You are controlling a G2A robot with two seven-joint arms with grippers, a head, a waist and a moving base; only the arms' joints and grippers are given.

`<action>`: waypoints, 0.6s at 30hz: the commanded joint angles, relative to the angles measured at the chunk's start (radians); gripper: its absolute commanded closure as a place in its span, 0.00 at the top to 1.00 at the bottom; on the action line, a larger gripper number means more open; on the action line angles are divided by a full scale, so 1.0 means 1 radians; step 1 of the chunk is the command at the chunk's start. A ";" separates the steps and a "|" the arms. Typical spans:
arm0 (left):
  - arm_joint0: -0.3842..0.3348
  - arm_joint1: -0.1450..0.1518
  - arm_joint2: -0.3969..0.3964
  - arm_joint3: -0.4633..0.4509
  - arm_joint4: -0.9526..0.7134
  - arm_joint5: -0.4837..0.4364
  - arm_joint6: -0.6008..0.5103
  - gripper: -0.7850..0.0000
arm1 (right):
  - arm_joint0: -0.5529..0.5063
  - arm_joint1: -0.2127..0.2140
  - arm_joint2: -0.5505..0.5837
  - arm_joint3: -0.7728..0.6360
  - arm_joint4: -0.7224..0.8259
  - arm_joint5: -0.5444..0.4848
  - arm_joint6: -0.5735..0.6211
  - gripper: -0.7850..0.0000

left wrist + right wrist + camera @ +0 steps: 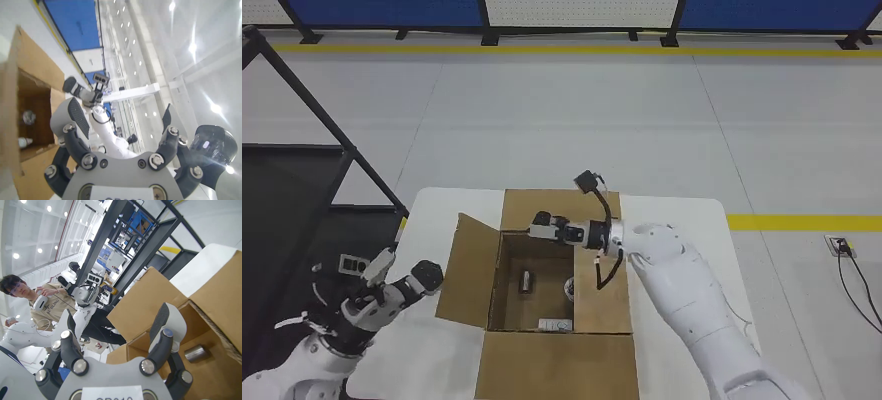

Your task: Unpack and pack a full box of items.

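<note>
— Grey metal, that little cylinder [196, 353]: expect it heavy for its size, stiff and slick. Where will you grip it?
— Across the round sides, near the middle (it lies on its side, so it may roll).
— Where is it from your hand?
— On the floor of the cardboard box [552, 365], lower than your right gripper [538, 222] and on the robot's side of it. That gripper hangs at the far rim, fingers apart and empty. Your left gripper [402, 268] sits beside the left flap, also spread wide.
</note>
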 commanded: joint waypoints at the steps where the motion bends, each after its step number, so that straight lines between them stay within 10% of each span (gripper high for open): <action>1: -0.032 0.002 0.061 -0.007 0.059 0.045 0.010 1.00 | -0.103 0.039 0.083 -0.171 -0.055 0.029 -0.009 1.00; 9: -0.145 -0.008 0.320 0.005 0.214 0.115 0.084 1.00 | -0.472 0.128 0.360 -0.710 -0.107 0.186 0.021 1.00; 18: -0.273 -0.035 0.558 0.113 0.303 0.219 0.217 1.00 | -0.558 0.169 0.479 -0.775 -0.022 0.240 0.115 1.00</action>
